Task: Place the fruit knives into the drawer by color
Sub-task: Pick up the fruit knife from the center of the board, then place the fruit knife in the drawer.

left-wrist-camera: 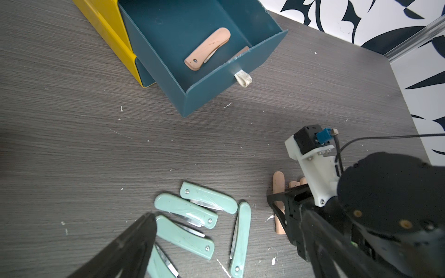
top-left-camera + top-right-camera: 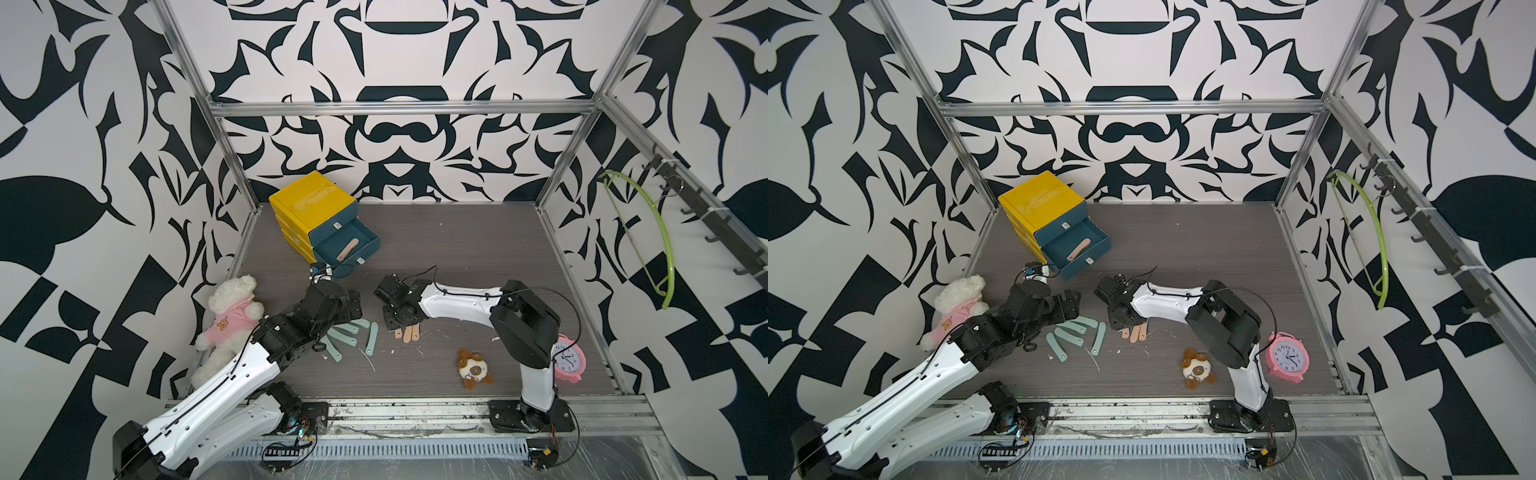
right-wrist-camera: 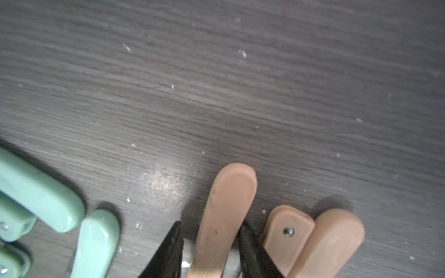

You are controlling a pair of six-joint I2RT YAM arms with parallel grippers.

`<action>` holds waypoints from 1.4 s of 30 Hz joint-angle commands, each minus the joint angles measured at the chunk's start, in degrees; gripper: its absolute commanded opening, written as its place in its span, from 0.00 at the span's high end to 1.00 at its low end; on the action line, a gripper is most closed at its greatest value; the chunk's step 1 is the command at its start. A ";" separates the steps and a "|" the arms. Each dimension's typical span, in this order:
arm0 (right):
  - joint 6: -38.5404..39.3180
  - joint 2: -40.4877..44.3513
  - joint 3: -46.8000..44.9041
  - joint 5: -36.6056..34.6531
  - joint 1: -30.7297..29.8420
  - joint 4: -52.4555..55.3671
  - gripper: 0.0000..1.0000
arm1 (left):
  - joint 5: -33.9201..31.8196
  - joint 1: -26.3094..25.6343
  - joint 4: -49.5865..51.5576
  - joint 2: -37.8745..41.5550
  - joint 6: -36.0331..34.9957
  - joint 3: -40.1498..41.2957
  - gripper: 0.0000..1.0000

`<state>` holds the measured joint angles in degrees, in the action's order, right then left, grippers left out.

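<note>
Grey woodgrain table (image 2: 478, 249) first, where we see the open teal drawer (image 1: 216, 83) holding two peach knives (image 1: 207, 49), the left gripper (image 2: 352, 311) spread wide over the mint knives (image 1: 185, 209), and the right gripper (image 3: 210, 225) straddling a tabletop peach knife (image 3: 228, 197), though we cannot tell whether it pinches.

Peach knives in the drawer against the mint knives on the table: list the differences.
The peach knives are pinkish; the mint knives are pale green. The peach knives lie inside the open drawer; the mint knives lie clustered on the table. Both kinds are folded, with a rivet at one end.
</note>
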<state>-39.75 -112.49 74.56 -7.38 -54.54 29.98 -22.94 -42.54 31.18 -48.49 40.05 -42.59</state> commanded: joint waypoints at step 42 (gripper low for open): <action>-2.89 -1.12 28.13 10.93 8.78 -21.74 0.93 | -2.06 0.01 5.14 6.19 6.97 9.00 0.01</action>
<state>-35.53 -110.04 99.09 -1.06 -48.71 11.57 -25.28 -42.54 34.30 -43.16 46.06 -33.30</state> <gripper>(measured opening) 0.203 0.992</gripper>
